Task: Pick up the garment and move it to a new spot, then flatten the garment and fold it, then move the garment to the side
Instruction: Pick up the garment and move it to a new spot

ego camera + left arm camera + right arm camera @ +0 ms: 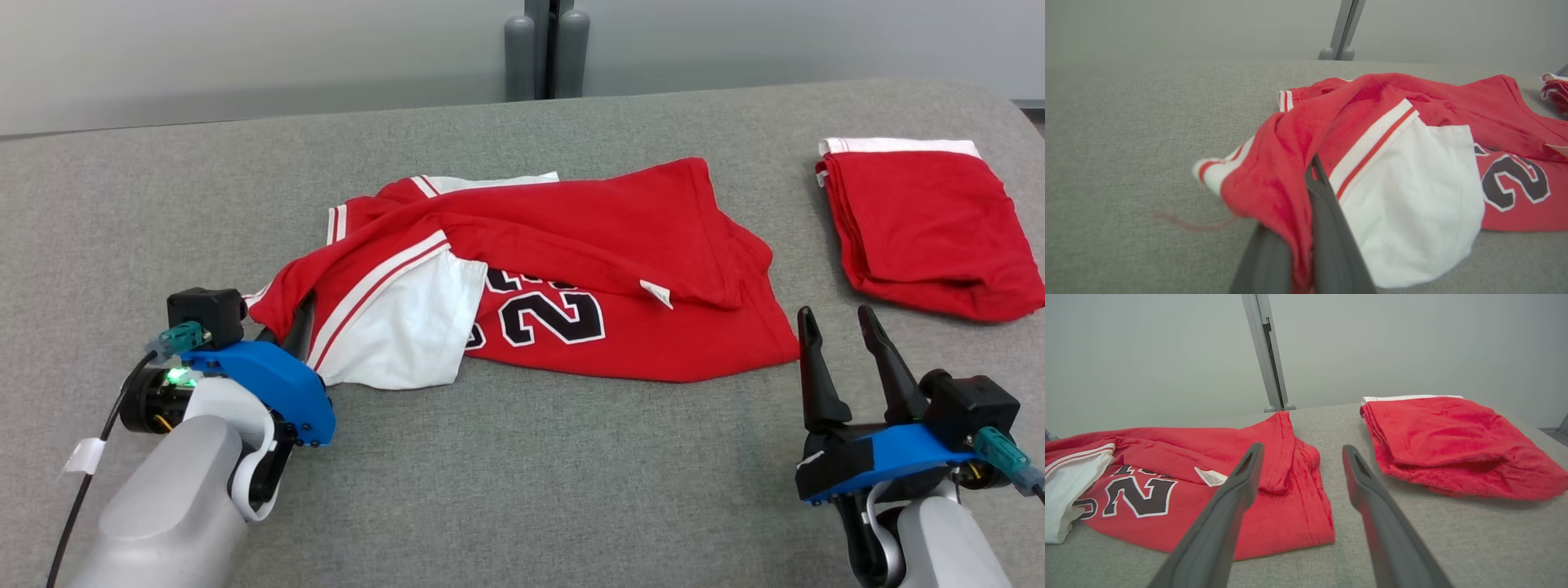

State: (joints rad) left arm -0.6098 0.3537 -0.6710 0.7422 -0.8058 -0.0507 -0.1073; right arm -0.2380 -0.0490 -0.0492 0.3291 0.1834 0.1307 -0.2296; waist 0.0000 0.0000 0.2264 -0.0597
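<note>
Head view: nearest the camera, the left end effector (295, 325) is pinching the left edge of the red jersey (571, 237), its dark fingers pressed together with a fold of red cloth between them. In the left wrist view the cloth is draping over the left finger only, and a loose red thread (1188, 222) is lying on the grey tabletop (522, 474) just beside the gripped fold. At the lower right, the right end effector (836, 318) is hovering with its fingers spread wide, holding nothing, just beside the jersey's right hem and apart from it. The jersey is lying crumpled across the middle of the tabletop, a white panel (408, 327) with red-and-white trim showing on its left half and a black number (555, 314) facing up beside it. A small white label (655, 294) is poking from a fold to the right of the number. Farther right, well apart from the jersey, a folded red cloth (922, 229) with a white edge is resting flat. Beyond the far edge, a grey post (547, 49) is standing against the pale wall.
</note>
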